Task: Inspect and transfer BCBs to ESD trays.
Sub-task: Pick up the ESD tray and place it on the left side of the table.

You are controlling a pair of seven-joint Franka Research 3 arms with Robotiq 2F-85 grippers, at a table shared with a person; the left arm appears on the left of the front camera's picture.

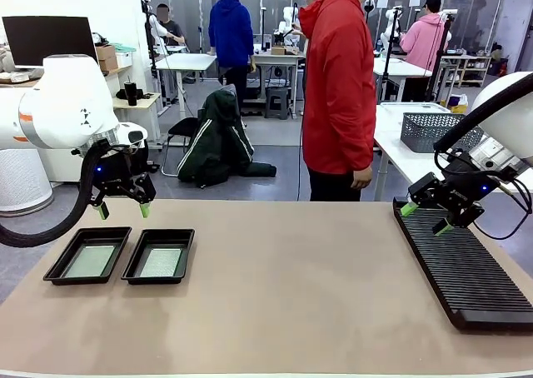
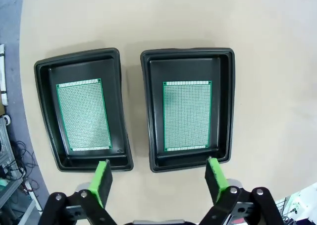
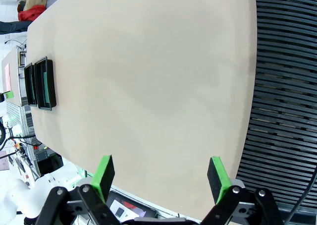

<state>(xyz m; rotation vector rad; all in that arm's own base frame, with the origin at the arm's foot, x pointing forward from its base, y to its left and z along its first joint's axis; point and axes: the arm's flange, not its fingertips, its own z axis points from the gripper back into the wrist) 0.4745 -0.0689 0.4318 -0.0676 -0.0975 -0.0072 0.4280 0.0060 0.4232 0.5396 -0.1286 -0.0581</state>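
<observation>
Rack [image 1: 466, 270] near; both trays [image 1: 88, 256] w/ BCBs [image 2: 186, 115]; pincers open.

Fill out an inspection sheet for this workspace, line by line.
Surface: tan table, bare in the middle.
Job's things: two ESD trays side by side at the robot's left, a BCB flat in each.
Also for the job: long black ribbed rack at the right.
Grippers: left gripper open above the trays; right gripper open over the rack; both hold nothing.
Cables: black cable looping off the left arm.
Surroundings: person in red jacket at the far side; mesh basket behind.
</observation>
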